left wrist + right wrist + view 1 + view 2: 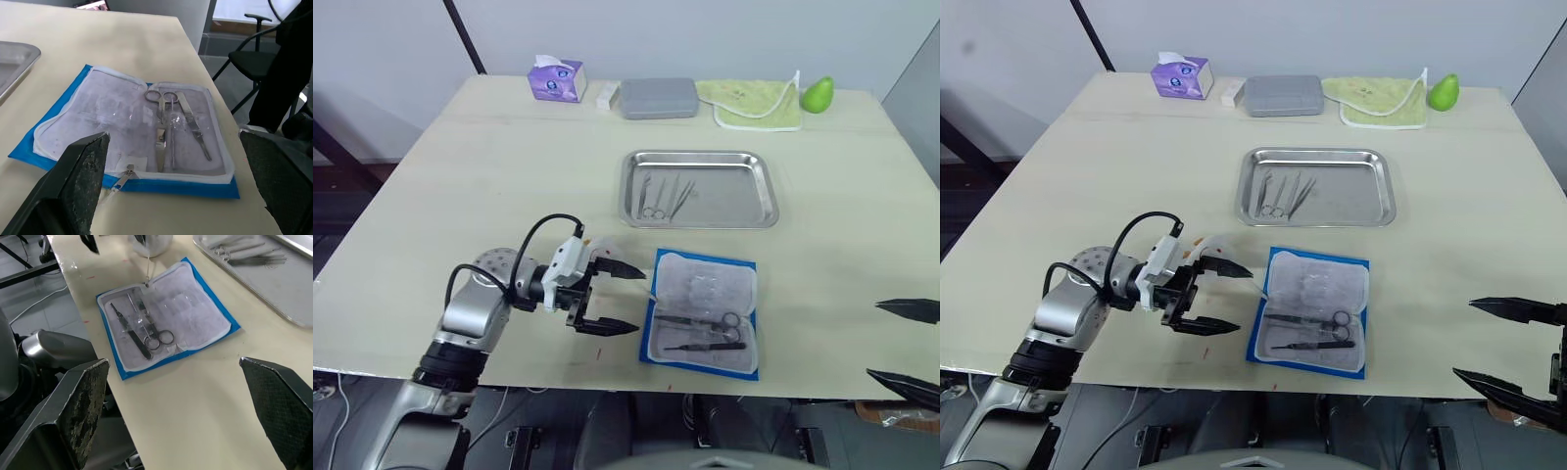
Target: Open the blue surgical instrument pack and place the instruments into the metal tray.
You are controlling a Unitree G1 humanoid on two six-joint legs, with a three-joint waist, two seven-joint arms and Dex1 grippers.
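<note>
Hovering left fingers [615, 298] spread, empty, beside opened blue pack [703, 312] | right fingers [1508, 348] spread, empty

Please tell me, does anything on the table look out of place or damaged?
Nothing stands out. The blue surgical instrument pack lies open and flat, slightly askew, with instruments inside; others rest in the metal tray. Nothing appears spilled or broken.

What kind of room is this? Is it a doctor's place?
Probably a robot practice room, not a real clinic: a plain wooden table holds a metal tray, an opened blue pack of scissors, and a tissue box.
</note>
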